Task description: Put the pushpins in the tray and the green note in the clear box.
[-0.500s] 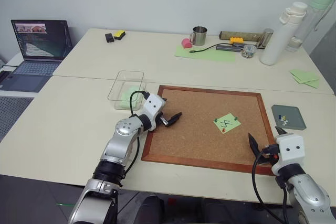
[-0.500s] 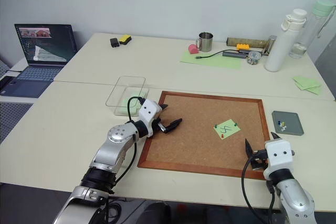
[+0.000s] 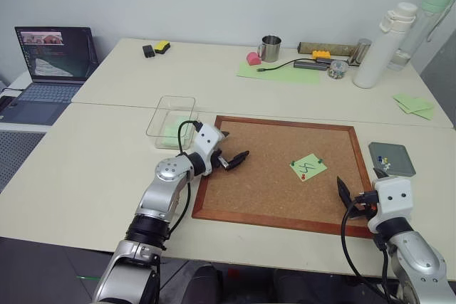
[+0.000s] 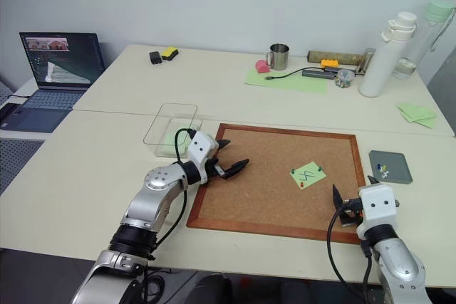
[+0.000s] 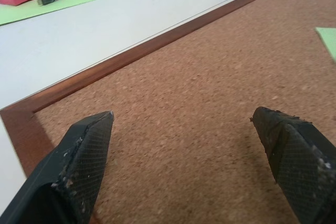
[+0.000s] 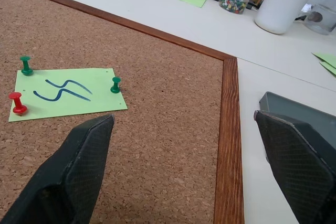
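The green note [image 6: 67, 94] lies flat on the right part of the cork board [image 3: 278, 176], its dark squiggle facing up. Three pushpins stand in it: two green pushpins [image 6: 25, 65], one at a corner and one on an edge, and one red pushpin [image 6: 18, 103] at another corner.

The right hand [image 4: 353, 203] hovers over the board's near right corner, just short of the note and to its right, with its two black fingers [image 6: 79, 166] spread wide and nothing between them. In the right wrist view the note sits ahead of one finger, and the tray's wall shows by the other.

The tray [image 3: 391, 159] rests on the table [image 3: 92, 169] just off the board's right edge, close beside the right hand, and a few small pins already lie in it.

The left hand [image 3: 234, 160] hangs over the board's left side, well apart from the note, with its fingers spread and empty.

The clear box [image 3: 172, 121] stands on the table just beyond the board's far left corner, near the left hand, with a pale green paper inside it.
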`<state>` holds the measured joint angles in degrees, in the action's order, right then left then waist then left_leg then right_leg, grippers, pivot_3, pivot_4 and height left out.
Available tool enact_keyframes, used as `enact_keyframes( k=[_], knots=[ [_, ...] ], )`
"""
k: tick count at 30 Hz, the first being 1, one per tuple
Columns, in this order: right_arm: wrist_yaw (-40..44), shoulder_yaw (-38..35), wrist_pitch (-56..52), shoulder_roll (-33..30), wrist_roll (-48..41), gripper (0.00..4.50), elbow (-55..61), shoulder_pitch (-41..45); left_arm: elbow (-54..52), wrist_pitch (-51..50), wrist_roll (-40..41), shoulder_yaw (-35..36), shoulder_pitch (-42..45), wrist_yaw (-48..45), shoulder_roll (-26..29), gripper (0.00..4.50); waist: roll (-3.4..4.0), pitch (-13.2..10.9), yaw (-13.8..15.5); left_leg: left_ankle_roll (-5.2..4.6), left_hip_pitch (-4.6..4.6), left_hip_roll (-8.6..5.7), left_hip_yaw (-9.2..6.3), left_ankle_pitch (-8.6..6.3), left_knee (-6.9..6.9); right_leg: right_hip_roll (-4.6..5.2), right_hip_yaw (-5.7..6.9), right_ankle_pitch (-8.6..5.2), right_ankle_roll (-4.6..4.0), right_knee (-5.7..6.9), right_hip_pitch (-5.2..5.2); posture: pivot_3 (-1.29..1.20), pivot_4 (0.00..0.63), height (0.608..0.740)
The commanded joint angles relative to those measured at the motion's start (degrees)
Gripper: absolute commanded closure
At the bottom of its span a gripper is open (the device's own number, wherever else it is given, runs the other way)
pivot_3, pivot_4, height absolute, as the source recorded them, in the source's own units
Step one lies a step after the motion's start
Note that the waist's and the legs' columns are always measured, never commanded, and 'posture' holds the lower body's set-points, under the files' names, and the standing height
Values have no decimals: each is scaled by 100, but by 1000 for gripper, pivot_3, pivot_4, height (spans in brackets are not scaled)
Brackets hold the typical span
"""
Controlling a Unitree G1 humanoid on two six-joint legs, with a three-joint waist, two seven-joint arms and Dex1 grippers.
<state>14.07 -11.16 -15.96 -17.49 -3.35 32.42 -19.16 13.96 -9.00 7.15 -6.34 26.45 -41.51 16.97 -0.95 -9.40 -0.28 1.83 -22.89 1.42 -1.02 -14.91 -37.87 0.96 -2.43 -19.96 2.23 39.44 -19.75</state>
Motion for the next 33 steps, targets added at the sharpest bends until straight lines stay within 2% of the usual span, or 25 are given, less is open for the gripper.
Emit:
enact_keyframes(
  k=[1,7,16,21,22,24,33],
  knots=[
    [-19,-93,69,-65,36,0,153,67,-294,-92,166,11,67,-214,86,8,0,0,-1,0,1,0,0,0,0,0,0,0,0,1,0,0,150,740],
    [60,-100,68,-132,-5,0,93,109,-493,-174,170,-196,18,-637,242,8,0,0,-1,0,0,0,0,0,-1,-1,0,0,0,0,0,0,150,740],
    [749,2,85,-511,-421,0,100,287,-407,-106,165,-331,191,-983,335,8,0,0,-7,-1,1,0,-1,1,-1,-6,0,0,0,1,1,0,150,740],
    [739,80,-98,-612,-334,0,64,471,-451,-178,290,-343,226,-1125,302,8,0,0,-6,-1,0,0,0,0,0,-14,-1,0,0,-2,1,0,150,740],
    [736,114,-156,-626,-326,0,52,529,-520,-243,382,-340,208,-1207,285,278,0,0,-10,-1,0,0,-1,0,0,-14,0,0,0,-2,1,0,150,740],
    [744,183,-244,-647,-304,0,28,625,-640,-311,503,-335,180,-1314,251,401,0,0,-15,-1,0,0,1,0,-1,-14,-2,0,0,0,0,0,150,740],
    [809,235,-402,-624,-441,0,-363,1085,-517,-119,385,-371,194,-1131,37,2103,0,0,-9,-1,0,0,0,0,-1,-14,-1,0,0,-1,1,0,150,740]
  ],
)
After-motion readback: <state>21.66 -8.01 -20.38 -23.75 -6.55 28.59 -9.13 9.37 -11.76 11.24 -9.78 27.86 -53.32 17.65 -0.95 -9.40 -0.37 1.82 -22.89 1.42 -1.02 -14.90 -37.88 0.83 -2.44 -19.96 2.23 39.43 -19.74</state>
